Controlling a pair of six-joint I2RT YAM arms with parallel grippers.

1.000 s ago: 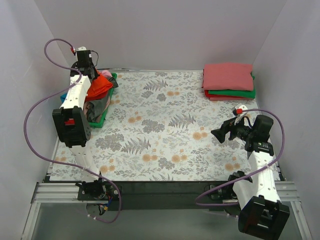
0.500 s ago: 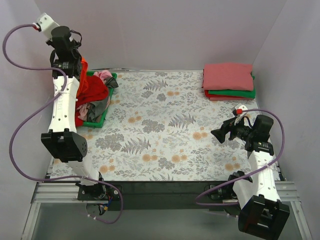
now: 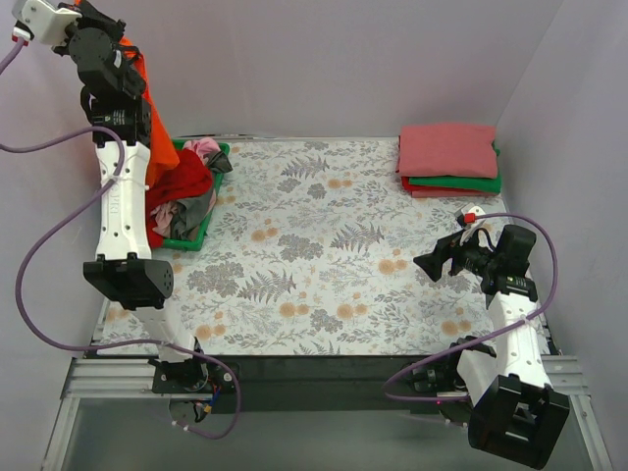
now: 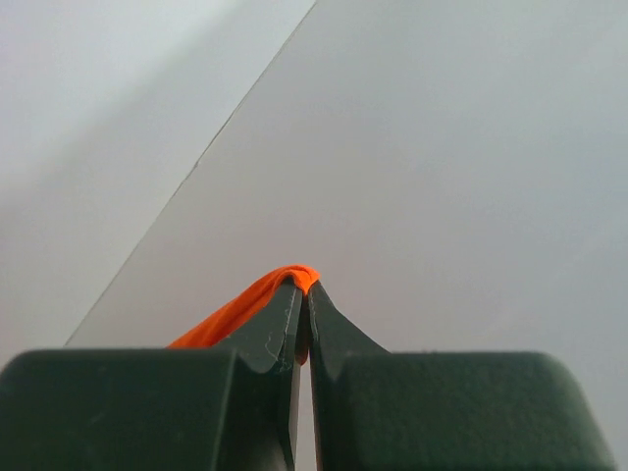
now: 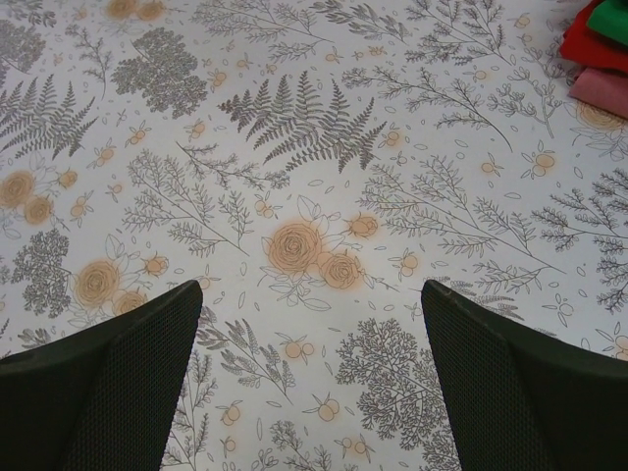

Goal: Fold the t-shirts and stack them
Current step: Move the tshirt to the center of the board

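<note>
Your left claw (image 3: 128,49) has climbed a long way in the last second. It was down at the green basket (image 3: 201,234), and now its arm stands stretched up in the far-left corner, high above the surface (image 3: 314,285). It came up closed on the orange-red t-shirt (image 3: 149,108). In the left wrist view the two dark fingers are pinched together, with a small fold of the orange cloth (image 4: 250,302) bulging over their tips.

The shirt hangs from that one pinch as a long, limp, bunched drape. Its lower end reaches the basket, where more crumpled shirts lie in pink, grey and red. You cannot tell whether the hem is free of that heap. I judge the shirt picked out but not yet spread. Thin, soft cloth held at one point will sag and twist, so it needs a second hold before it lies flat.

Your right claw (image 3: 429,263) has not moved. It hovers over the floral table cloth (image 5: 324,245) with jaws wide apart and nothing between them.

At the far right the folded stack (image 3: 449,162) sits flat and square-edged, with a coral pink shirt (image 3: 446,147) on top and green and red layers beneath.
</note>
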